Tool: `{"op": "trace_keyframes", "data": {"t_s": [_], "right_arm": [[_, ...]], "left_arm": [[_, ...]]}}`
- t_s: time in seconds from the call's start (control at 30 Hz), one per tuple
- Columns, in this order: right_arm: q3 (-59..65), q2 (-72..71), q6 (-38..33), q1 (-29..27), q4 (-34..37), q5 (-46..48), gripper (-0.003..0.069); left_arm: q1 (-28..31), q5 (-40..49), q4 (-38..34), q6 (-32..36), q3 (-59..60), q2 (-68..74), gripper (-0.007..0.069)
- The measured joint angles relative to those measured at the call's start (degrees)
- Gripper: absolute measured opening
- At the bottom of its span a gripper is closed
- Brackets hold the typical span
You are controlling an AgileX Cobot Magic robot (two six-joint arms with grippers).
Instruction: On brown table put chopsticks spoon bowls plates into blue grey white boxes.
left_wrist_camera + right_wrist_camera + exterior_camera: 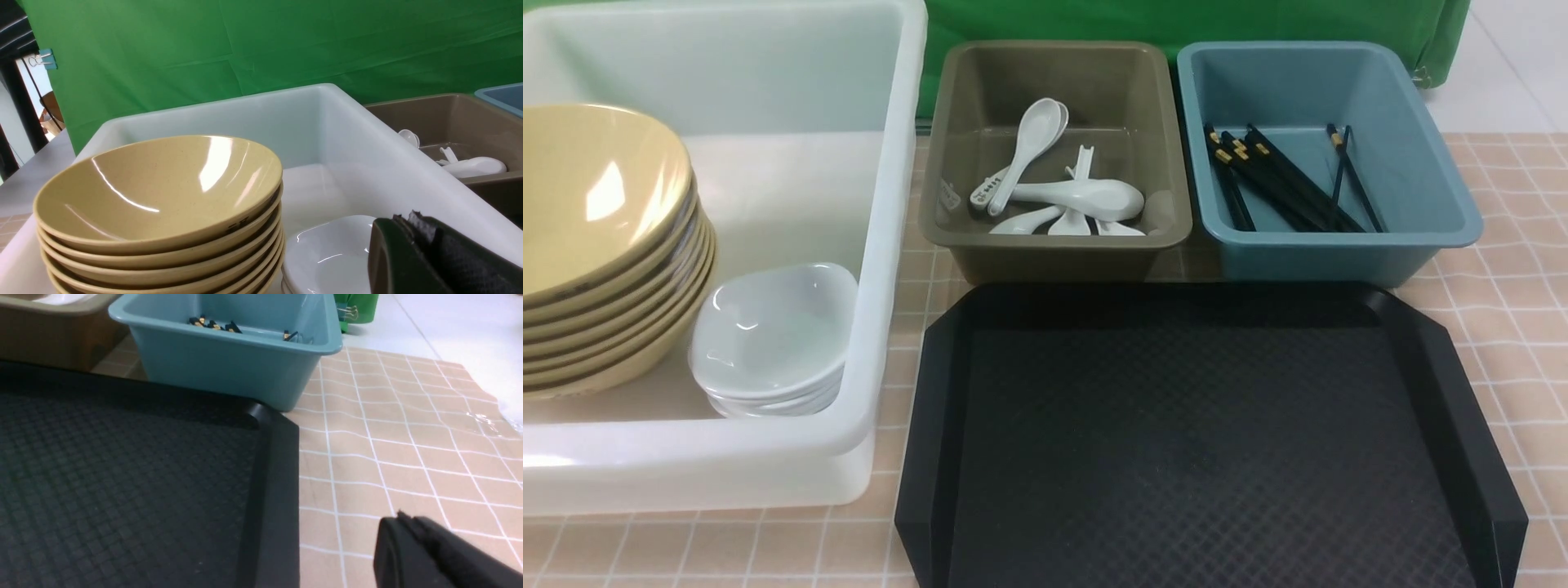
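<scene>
Three boxes are sitting in a row on the tiled brown table [1503, 294]: one big white box [882, 245] on the left, one grey-brown box [1058, 245] in the middle, and one blue box [1339, 253] on the right, with a single black tray [1201, 441] lying bare in front of the two smaller ones.

Inside the white box a stack of tan bowls [605, 245] is leaning slightly, about seven rims showing one under another (the lowest ones are hard to separate), glossy and shallow with a dark line under each lip. Just beside it a smaller stack of white dishes [772, 339] is resting, squarish with rounded corners; three or four seem to be nested, though the exact count cannot be told.

In the grey-brown box white spoons [1062, 192] are lying crossed over one another, around six, short-handled soup spoons of shiny plastic. In the blue box black chopsticks [1278, 184] with gold bands near their tops are lying slanted, roughly four pairs, one pair sitting apart to the right.

The left gripper [412, 253] is hovering in front of the white box, its fingers pressed together and holding nothing. The right gripper [416, 551] is hanging over the table just beside the tray's right edge, likewise pressed together and empty.
</scene>
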Motion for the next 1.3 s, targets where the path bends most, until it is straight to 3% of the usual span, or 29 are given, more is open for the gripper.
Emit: {"op": "trace_keyframes", "data": {"t_s": [0.3,0.57,1.3], "right_arm": [[-0.1,0.0,0.5,-3.2,0.2,0.0,0.0048],[-0.1,0.0,-0.7,-3.3,6.9,0.0,0.0048],[-0.1,0.0,-3.3,-3.3,7.3,0.0,0.0055]], "left_arm": [[0.0,0.0,-0.2,0.0,0.0,0.0,-0.0007],[0.0,0.0,-0.4,0.0,0.0,0.0,-0.0007],[0.0,0.0,-0.4,0.0,0.0,0.0,-0.0007]]}}
